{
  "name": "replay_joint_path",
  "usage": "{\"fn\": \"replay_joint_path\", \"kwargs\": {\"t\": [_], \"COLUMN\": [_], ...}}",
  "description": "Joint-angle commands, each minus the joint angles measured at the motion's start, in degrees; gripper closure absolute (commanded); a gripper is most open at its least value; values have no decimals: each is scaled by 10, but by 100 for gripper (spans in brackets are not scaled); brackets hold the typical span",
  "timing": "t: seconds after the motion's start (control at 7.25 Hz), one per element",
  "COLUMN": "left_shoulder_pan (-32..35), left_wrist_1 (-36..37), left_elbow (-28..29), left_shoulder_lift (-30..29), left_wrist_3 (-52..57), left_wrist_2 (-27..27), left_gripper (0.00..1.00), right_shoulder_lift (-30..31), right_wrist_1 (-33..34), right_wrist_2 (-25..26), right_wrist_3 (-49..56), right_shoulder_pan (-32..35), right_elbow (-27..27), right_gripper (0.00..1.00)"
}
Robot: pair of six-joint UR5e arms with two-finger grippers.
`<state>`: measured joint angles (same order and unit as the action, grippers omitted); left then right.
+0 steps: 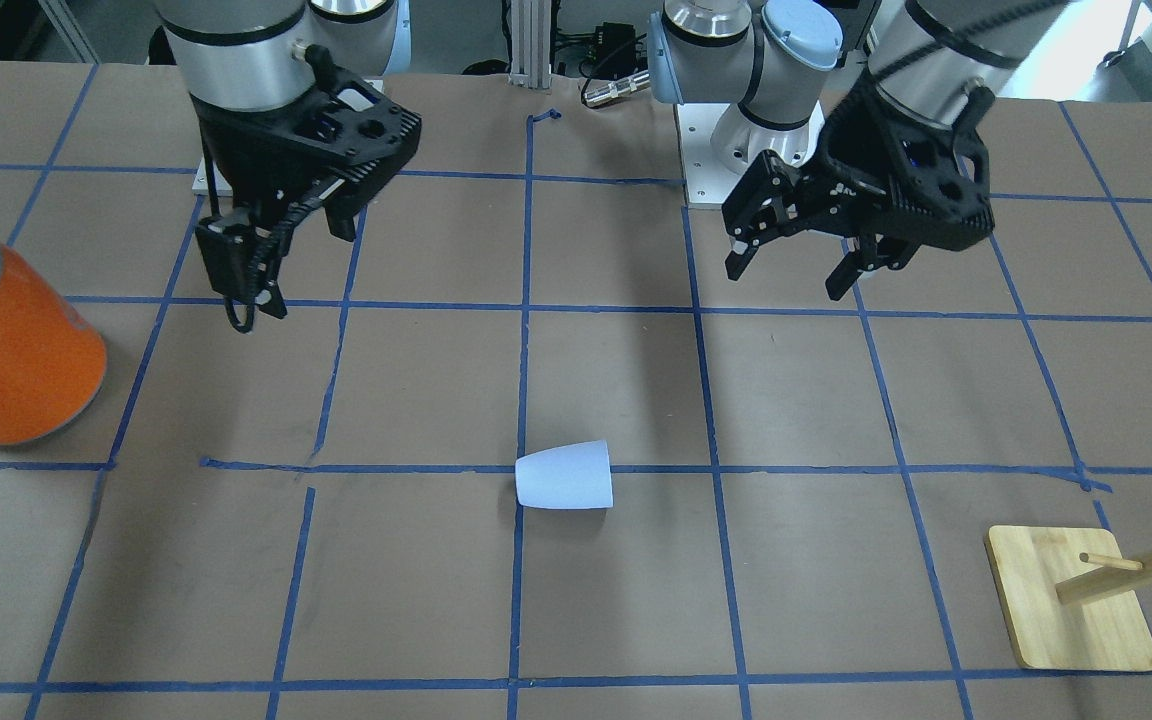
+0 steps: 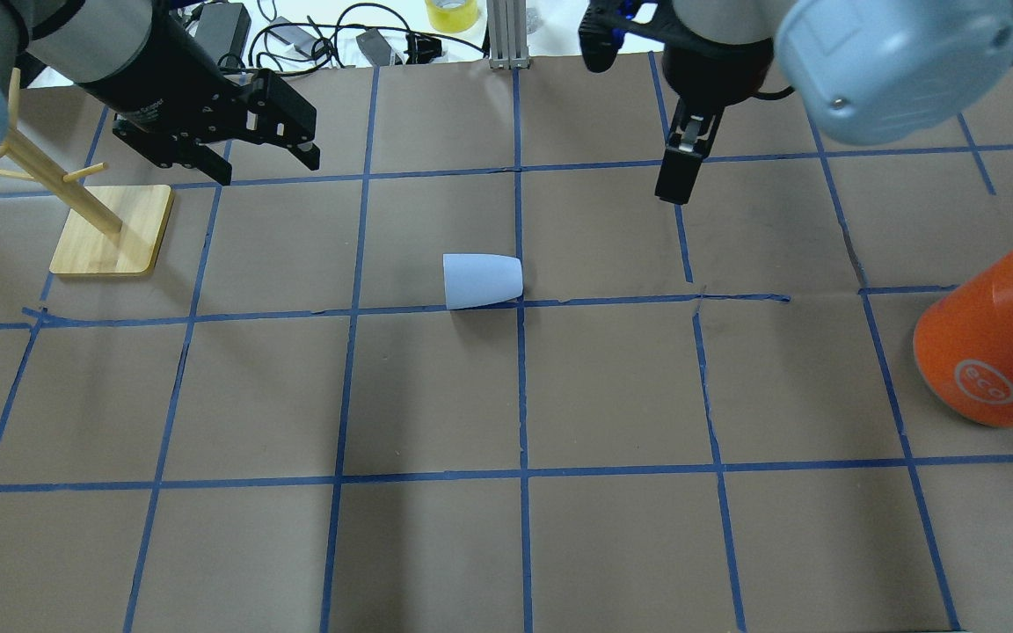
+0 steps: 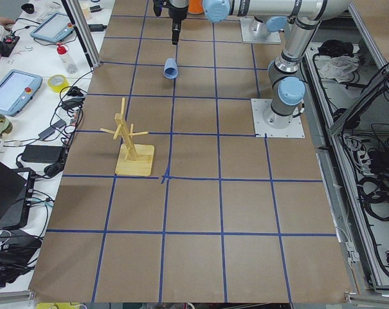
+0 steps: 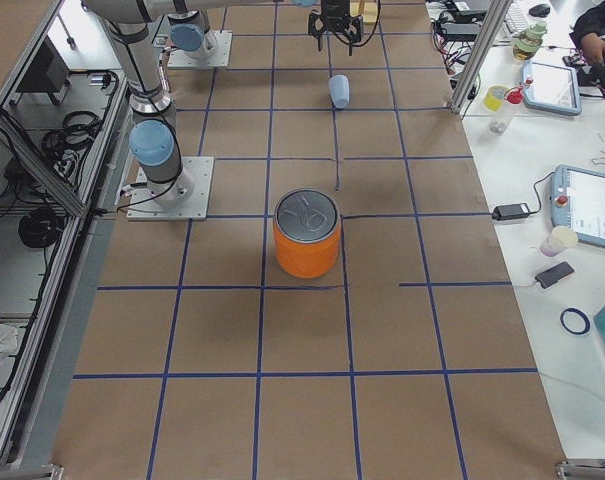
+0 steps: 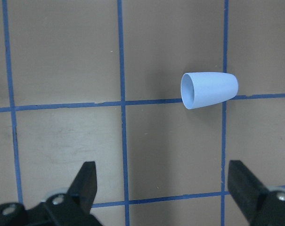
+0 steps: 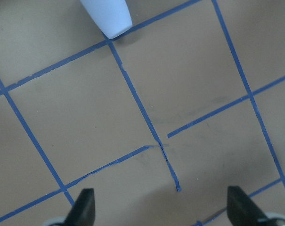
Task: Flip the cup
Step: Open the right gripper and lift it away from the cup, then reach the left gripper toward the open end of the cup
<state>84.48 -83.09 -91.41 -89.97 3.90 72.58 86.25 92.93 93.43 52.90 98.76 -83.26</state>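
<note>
You see white lettering on the left gripper [image 2: 265, 163], too small to read. It hangs tilted inward above the brown paper-covered table with blue tape grid [image 2: 436, 545], near the pale wooden peg rack on its square base [image 2: 111, 230], with its fingers spread wide and empty. The small pale blue plastic cup [image 2: 482, 280] lies on its side mid-table on a tape line, mouth towards the rack, apart from both grippers. The right gripper [image 2: 675, 180] points straight down, spread and empty in its wrist view. At your far right, the large orange can with silver top [image 2: 990, 352] reads "eco" in a white ring.
</note>
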Motion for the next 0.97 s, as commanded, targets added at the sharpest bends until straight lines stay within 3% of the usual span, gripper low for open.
{"fn": "replay_joint_path", "kwargs": {"t": [0.0,0.14,0.41,0.55,0.83], "left_shoulder_pan": [-59,-60,-60,-59,-30], "left_wrist_1": [69,142,193,194,208], "left_elbow": [-70,-93,-93,-101,-103], "left_shoulder_lift": [-46,-90,-182,-210,-253], "left_wrist_3": [1,-8,-10,-14,-73], "left_wrist_2": [-140,-158,-207,-266,-300], "left_gripper": [0,0,0,0,0], "right_shoulder_lift": [22,29,35,39,44], "right_wrist_1": [-13,-14,-16,-40,-70], "right_wrist_2": [-1,-1,-1,-4,-38], "right_wrist_3": [-123,-126,-251,-315,-428], "right_shoulder_pan": [-20,-23,-33,-34,-34], "right_elbow": [-1,-1,-1,-1,-1], "right_gripper": [0,0,0,0,0]}}
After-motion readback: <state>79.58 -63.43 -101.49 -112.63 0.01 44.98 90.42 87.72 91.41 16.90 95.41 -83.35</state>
